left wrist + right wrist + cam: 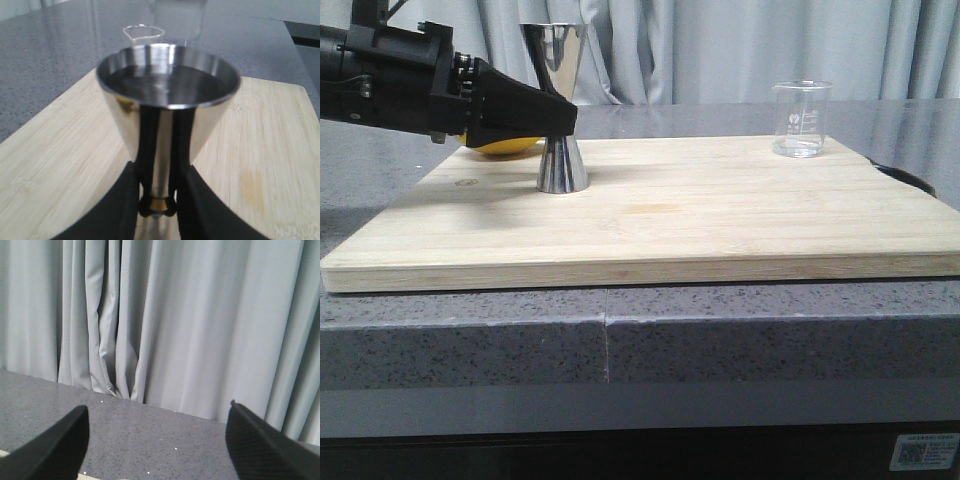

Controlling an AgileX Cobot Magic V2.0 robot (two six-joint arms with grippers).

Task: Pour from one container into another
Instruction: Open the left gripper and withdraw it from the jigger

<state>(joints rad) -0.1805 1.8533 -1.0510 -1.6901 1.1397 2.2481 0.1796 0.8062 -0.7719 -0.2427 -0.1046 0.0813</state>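
The shiny steel hourglass jigger (560, 60) stands upright on the left part of the wooden board (720, 210). My left gripper (566, 120) comes in from the left and is shut on its narrow gold-banded waist. In the left wrist view the jigger (167, 100) fills the middle, with a black finger on each side of the waist at the left gripper (160, 205). The clear glass beaker (801, 120) stands apart at the board's far right corner, and its rim shows behind the jigger as the beaker (144, 32). My right gripper (157, 440) is open and holds nothing, facing the curtain.
A yellow object (505, 147) lies under the left arm at the board's back left. A dark rounded object (912, 180) sits off the board's right edge. Grey curtains hang behind the grey stone counter (620, 330).
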